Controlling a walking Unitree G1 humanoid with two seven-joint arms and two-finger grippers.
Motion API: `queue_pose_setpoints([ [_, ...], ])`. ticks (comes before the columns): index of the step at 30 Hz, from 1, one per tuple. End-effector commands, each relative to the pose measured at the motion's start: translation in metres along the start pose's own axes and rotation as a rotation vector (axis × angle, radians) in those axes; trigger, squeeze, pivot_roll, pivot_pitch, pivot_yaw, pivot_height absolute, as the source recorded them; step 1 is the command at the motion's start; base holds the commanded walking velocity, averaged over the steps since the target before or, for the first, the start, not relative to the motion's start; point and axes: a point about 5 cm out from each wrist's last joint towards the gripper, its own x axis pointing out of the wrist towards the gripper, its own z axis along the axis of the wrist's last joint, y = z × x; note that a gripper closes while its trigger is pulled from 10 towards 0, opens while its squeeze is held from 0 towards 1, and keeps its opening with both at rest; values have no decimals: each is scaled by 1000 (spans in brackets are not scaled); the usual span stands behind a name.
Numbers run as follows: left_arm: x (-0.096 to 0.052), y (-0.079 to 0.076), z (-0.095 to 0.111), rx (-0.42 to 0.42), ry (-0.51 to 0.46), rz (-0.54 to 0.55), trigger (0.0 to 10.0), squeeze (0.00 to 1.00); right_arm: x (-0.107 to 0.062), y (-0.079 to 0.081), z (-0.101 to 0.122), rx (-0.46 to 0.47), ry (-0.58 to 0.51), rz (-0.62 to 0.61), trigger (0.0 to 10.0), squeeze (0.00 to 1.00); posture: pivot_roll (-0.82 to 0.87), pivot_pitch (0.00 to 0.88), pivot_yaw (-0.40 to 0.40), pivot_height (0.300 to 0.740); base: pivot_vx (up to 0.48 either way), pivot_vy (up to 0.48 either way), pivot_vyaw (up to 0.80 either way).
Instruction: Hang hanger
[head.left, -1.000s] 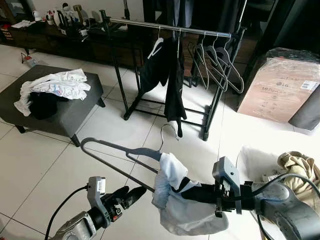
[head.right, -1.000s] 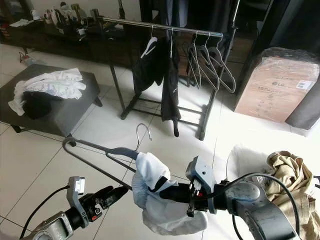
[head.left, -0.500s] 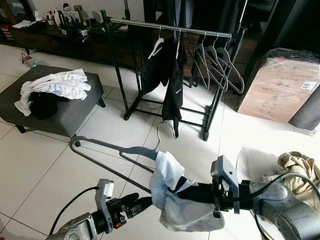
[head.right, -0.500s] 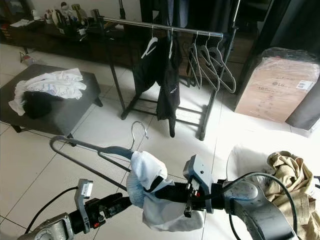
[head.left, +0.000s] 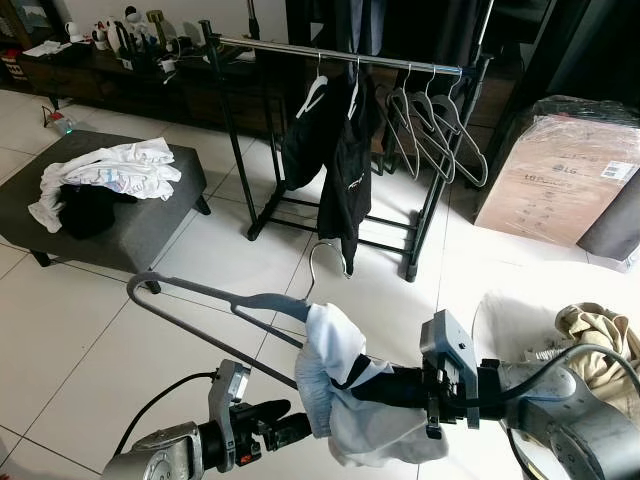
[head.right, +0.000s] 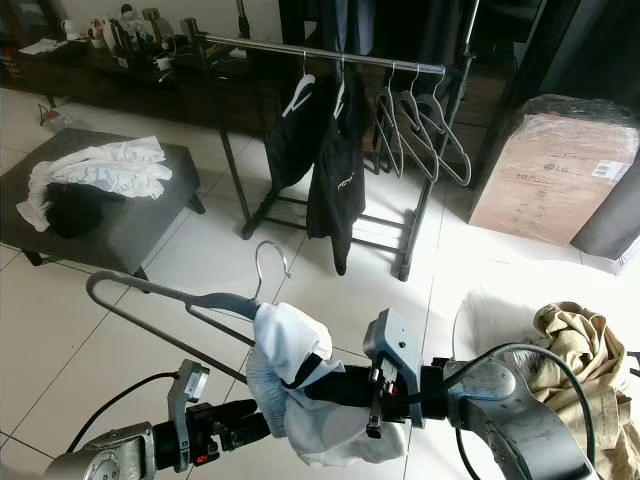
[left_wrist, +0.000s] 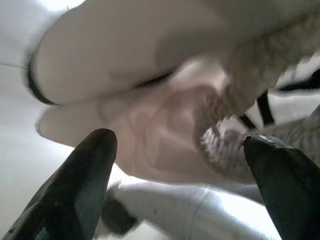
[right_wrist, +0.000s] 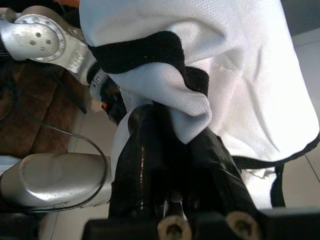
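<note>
Hanger (head.left: 215, 297), grey, thin-barred, carries crumpled white mesh garment (head.left: 345, 395).

hanger (head.left: 215, 296): grey, silver hook
garment on hanger (head.left: 350, 395): white with black trim
clothes rack (head.left: 340, 55): black frame, shiny silver rail
hanging clothes (head.left: 335, 150): black
ottoman (head.left: 150, 225): dark grey
pile on ottoman (head.left: 115, 170): white, plus something black
box (head.left: 560, 175): brown cardboard
floor tiles (head.left: 80, 330): white

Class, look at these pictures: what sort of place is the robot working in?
Most likely a room in a home: a clothes rack with hangers, a grey ottoman piled with laundry, and a cluttered sideboard on a tiled floor.
</note>
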Motion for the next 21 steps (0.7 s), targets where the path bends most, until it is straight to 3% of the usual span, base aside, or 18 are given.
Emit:
queue_pose_setpoints([
  [1, 1, 1, -6, 19, 58, 4, 10000, 0, 6, 9, 12, -40, -29, 63, 0, 0, -120, 177, -26, 740, 0, 0, 0],
  [15, 7, 10, 5, 87, -6, 102, 10000, 0, 14, 26, 18, -55, -46, 156, 0, 0, -122, 178, -27, 740, 0, 0, 0],
  [16, 6, 15, 8, 90, -33, 152, 3804, 0, 13, 26, 17, -54, -42, 155, 0, 0, -120, 178, -28, 740, 0, 0, 0],
  [17, 6, 17, 9, 94, -42, 176, 3804, 0, 13, 26, 17, -53, -39, 154, 0, 0, -119, 178, -28, 740, 0, 0, 0],
  [18, 6, 19, 9, 95, -47, 193, 0, 0, 12, 25, 17, -52, -36, 151, 0, 0, -119, 178, -28, 740, 0, 0, 0],
  [21, 6, 20, 9, 99, -57, 199, 0, 0, 12, 25, 16, -51, -33, 148, 0, 0, -118, 178, -28, 740, 0, 0, 0],
])
